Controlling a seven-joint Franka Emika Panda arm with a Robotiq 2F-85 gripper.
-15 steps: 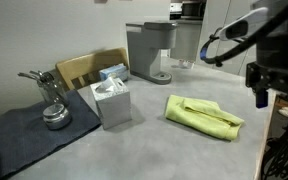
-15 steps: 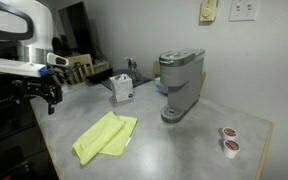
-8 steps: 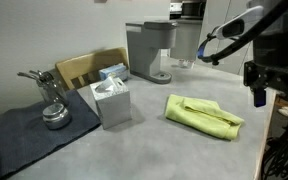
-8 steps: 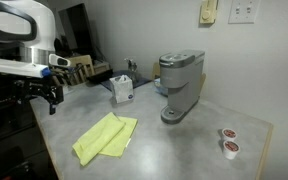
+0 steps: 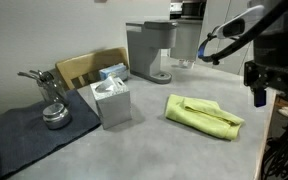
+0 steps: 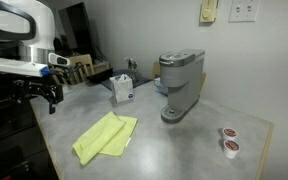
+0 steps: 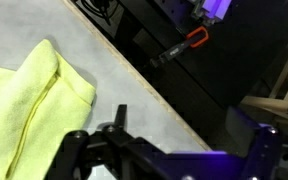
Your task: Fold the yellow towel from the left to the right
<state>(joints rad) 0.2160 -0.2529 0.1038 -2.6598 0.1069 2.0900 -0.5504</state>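
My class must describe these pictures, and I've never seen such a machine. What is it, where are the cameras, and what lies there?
It is a robot arm ending in a claw. Two pictures come from cameras set up in the room; the third from a camera on the arm's wrist. On the grey counter lie a rumpled yellow towel, a tissue box, a coffee maker and two small pods. The claw is open, holds nothing and hangs near the counter's edge, apart from the towel.
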